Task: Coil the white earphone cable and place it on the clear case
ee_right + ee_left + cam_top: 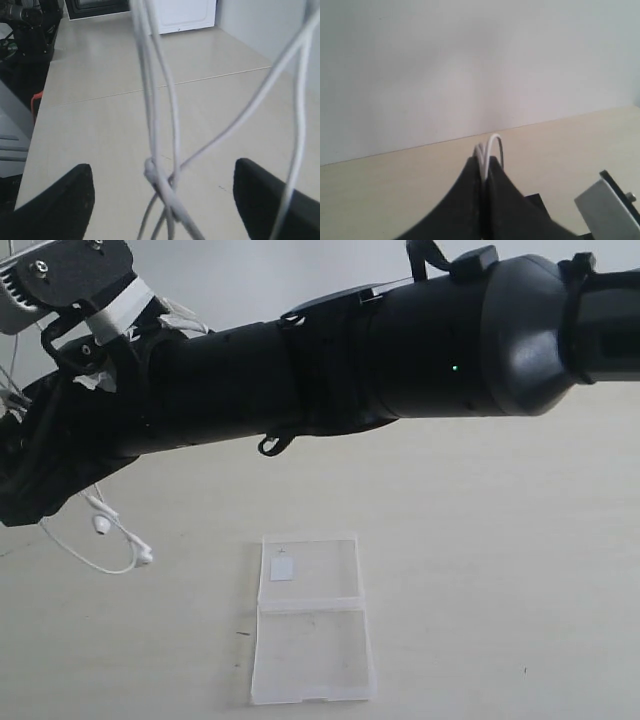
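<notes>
Left gripper (484, 161) pinched the cable (495, 136) aloft, well left of the case (312, 650); right gripper (162, 172) stood spread around hanging strands; gentle closure near the tangle, then even loops, seemed wise.

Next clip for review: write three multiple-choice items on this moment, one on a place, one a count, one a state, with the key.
1. Where is the clear case?
A. flat on the table, apart from the cable
B. held in the right fingers
C. under a coil of cable

2. How many halves of the case show?
A. one
B. two
C. three

3. How do the left fingers stand?
A. wide open
B. shut on a loop of the white earphone cable
C. shut on the case

Key:
1 A: the exterior view shows it lying with no cable on it, right of the dangling earbuds.
2 B: two rectangles meet at a hinge.
3 B: the left wrist view shows the loop poking out between the pressed fingers.
</notes>
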Robot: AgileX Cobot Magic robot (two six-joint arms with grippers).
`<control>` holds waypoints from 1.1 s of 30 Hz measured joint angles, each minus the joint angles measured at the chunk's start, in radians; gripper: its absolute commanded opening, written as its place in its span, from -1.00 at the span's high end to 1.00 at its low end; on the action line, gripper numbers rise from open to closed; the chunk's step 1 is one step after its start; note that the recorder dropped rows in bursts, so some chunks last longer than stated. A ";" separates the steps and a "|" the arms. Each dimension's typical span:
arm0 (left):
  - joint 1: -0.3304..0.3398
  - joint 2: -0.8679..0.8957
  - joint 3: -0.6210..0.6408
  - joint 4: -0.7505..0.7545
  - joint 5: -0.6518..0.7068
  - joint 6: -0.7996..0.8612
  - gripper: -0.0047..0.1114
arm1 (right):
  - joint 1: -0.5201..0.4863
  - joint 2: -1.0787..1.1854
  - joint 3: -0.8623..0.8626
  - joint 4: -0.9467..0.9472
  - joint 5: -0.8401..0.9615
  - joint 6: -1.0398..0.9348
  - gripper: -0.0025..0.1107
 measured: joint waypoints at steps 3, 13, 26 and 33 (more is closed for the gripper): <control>0.000 -0.004 0.000 0.002 0.000 -0.065 0.92 | 0.000 0.000 -0.015 0.000 -0.007 0.002 -0.33; 0.000 -0.004 -0.002 0.050 -0.053 -0.238 0.92 | 0.000 0.000 -0.058 0.000 -0.009 0.058 -0.04; 0.000 -0.016 -0.002 0.103 0.018 -0.283 0.92 | 0.000 0.000 -0.058 0.001 -0.135 0.156 0.96; 0.000 -0.034 -0.002 0.112 0.166 -0.266 0.92 | 0.006 -0.027 -0.062 -0.125 -0.169 0.297 0.96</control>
